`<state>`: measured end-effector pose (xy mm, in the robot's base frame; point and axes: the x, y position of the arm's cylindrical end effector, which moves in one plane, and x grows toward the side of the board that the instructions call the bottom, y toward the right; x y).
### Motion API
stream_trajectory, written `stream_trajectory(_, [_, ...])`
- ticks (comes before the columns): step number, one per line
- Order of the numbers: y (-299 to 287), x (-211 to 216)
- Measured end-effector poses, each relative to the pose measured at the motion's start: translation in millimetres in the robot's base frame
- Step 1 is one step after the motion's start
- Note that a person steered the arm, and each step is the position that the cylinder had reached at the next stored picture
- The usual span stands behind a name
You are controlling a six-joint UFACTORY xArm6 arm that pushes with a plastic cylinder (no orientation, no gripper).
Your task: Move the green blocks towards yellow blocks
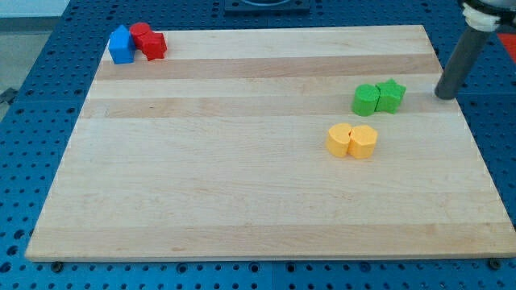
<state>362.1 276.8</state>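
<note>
Two green blocks sit side by side at the view's right: a round green block (365,100) and a green star block (390,96), touching each other. Two yellow blocks lie just below them and slightly left: a round-ended yellow block (339,138) and a yellow hexagon-like block (364,141), also touching. A small gap separates the green pair from the yellow pair. My tip (444,96) is at the board's right side, to the right of the green star block and apart from it.
A blue block (122,45) and two red blocks (149,40) sit together at the top left corner of the wooden board (242,177). The board lies on a blue perforated table.
</note>
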Motion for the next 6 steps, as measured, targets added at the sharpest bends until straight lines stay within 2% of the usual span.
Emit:
stream_trajectory(2, [-48.1, -8.2])
stream_trajectory(4, [-95.6, 3.2])
stream_trajectory(6, [-95.9, 6.6])
